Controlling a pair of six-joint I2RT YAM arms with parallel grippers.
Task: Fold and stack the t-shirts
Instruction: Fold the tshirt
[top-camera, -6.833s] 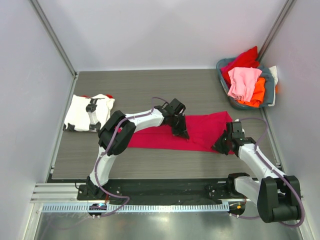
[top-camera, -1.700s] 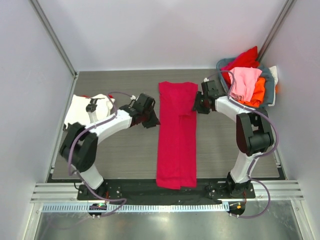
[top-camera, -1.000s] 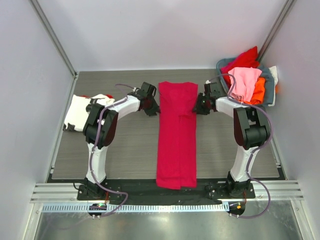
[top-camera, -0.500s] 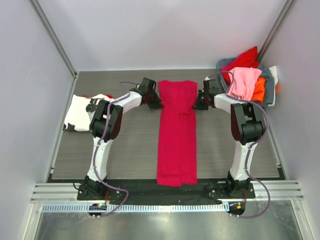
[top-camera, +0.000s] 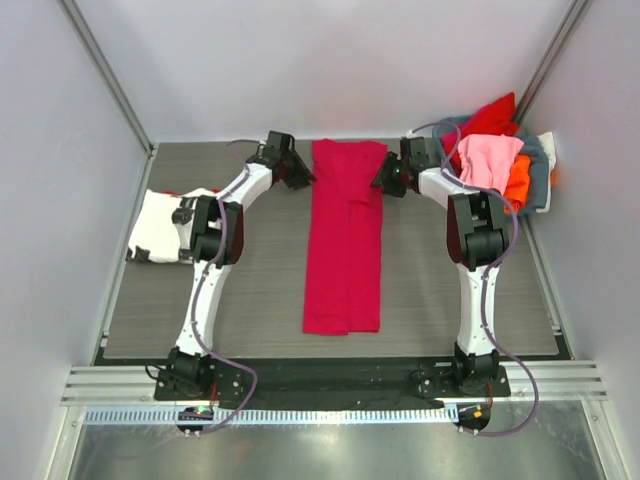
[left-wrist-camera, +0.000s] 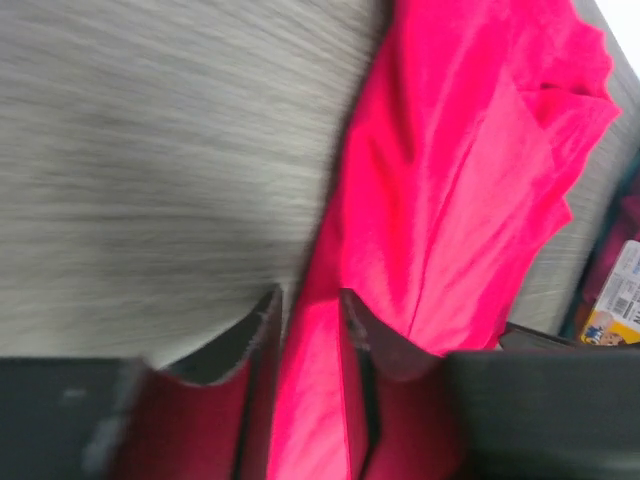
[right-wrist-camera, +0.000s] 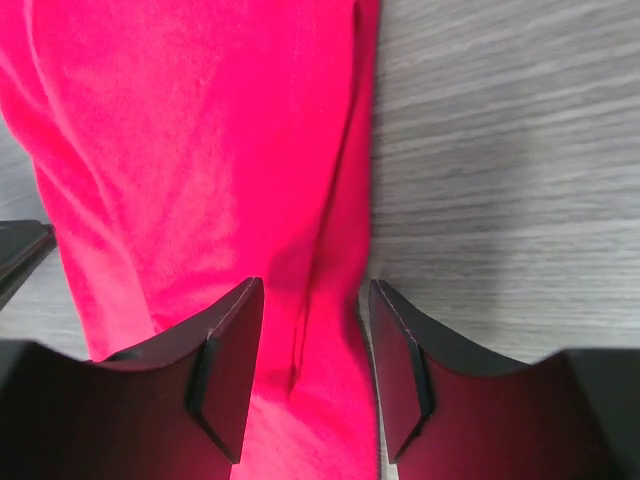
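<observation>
Overhead you've got bright, even light and faint shadows. Your left wrist view smears the table (left-wrist-camera: 150, 150) and the red t-shirt (left-wrist-camera: 450, 180) with motion blur; the right wrist view is sharper.

Two arms (top-camera: 200, 300) (top-camera: 470, 300), one basket (top-camera: 539, 178), one crimson t-shirt (top-camera: 343, 240), one white t-shirt (top-camera: 165, 230).

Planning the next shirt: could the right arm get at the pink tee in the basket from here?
Probably yes. The right gripper sits close beside the basket, and the pink tee lies on top of the pile with nothing covering it.
</observation>
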